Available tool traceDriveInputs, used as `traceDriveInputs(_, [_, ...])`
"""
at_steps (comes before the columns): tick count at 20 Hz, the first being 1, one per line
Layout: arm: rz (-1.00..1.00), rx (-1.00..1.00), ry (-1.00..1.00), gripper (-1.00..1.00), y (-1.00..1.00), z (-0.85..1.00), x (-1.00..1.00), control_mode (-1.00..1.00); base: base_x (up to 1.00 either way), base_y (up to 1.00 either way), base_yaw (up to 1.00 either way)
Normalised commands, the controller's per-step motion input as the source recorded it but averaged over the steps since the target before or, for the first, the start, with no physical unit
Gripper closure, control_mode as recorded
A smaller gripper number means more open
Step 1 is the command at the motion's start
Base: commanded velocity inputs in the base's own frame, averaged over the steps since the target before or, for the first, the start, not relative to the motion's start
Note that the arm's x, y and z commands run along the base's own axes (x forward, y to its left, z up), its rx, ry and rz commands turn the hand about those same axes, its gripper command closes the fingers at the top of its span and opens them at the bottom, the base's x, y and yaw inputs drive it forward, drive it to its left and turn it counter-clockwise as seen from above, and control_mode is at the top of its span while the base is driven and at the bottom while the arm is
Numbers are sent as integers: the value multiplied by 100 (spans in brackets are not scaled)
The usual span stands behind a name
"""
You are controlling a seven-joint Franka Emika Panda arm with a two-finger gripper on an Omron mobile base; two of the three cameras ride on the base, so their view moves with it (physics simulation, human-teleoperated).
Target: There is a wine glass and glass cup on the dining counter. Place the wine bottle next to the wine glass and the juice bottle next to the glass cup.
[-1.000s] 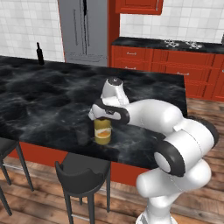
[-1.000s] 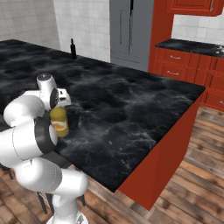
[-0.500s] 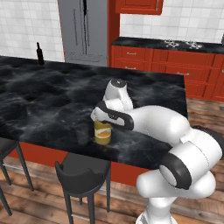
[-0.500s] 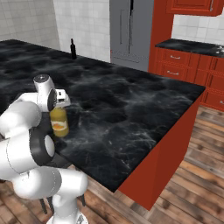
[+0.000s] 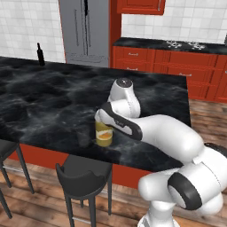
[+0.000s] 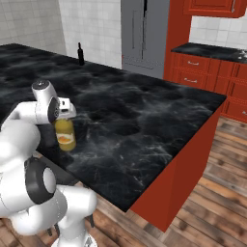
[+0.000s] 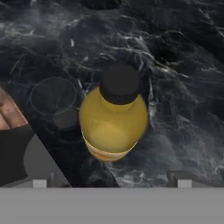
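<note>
White tiled walls point(image 5: 26, 26), a grey fridge point(image 5: 86, 31), red cabinets point(image 5: 150, 60) beneath a dark wall counter point(image 5: 168, 43), wooden plank floor point(image 6: 212, 202), and black bar stools point(image 5: 84, 175) beside the tabletop point(image 5: 53, 97).

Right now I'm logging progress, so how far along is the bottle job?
Done, it seems: the juice bottle stands upright on the dining counter right beside the glass cup, a faint clear ring in the hand view. In hand: nothing; the gripper is open above the bottle. Left: the wine bottle stands at the counter's far end and has to go next to the wine glass, which I cannot make out.
</note>
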Motion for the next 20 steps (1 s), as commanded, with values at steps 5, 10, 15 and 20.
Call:
traceDriveInputs(5, [-3, 0, 0, -100, -29, 15, -47, -100, 0, 0, 0])
traceDriveInputs(10, [-2, 0, -2, -100, -32, 10, -53, -100, 0, 0, 0])
traceDriveInputs(15, [-3, 0, -5, -100, -25, 10, -54, -100, 0, 0, 0])
traceDriveInputs(20, [-9, 0, -6, -100, -15, 12, -50, -100, 0, 0, 0])
